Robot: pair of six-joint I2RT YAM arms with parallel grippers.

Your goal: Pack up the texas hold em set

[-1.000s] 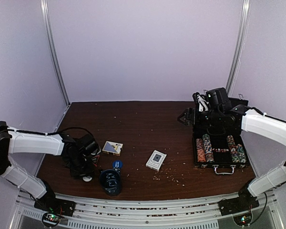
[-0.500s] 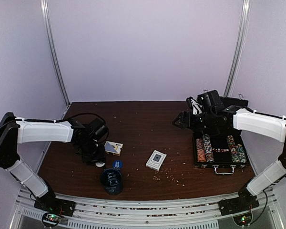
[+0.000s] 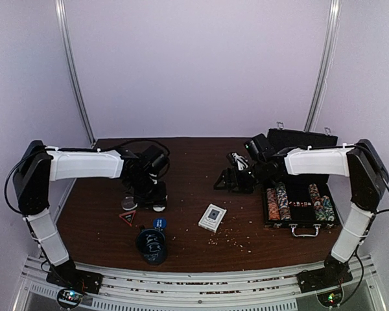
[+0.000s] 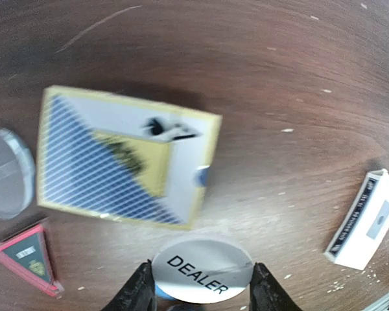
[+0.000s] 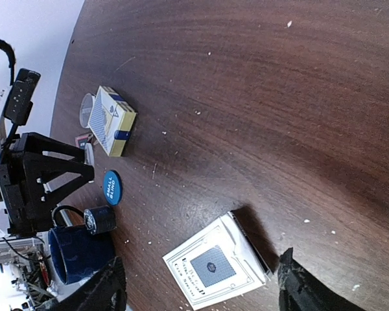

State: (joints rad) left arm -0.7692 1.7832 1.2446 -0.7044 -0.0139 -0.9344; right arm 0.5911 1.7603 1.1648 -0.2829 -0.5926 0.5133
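Note:
The black case (image 3: 299,215) lies open at the right with chip rolls (image 3: 278,201) in it and its lid (image 3: 301,138) raised behind. My left gripper (image 4: 202,289) is shut on a white DEALER button (image 4: 202,271), held just above the table beside a blue and yellow card deck (image 4: 126,155). In the top view the left gripper (image 3: 154,197) is left of centre. My right gripper (image 5: 201,288) is open above a white card deck (image 5: 214,265). In the top view it (image 3: 228,180) hovers left of the case, behind that deck (image 3: 212,218).
A red triangular piece (image 3: 128,217), a clear disc (image 3: 129,203) and a blue SMALL BLIND button (image 3: 159,223) lie near the left gripper. A dark cup with white scribbles (image 3: 150,246) stands at the front. Crumbs are scattered over the brown table (image 3: 194,162).
My left arm has swung back and to the right with the dealer button, uncovering the red triangle and clear disc. My right arm has moved left from the case towards the white deck.

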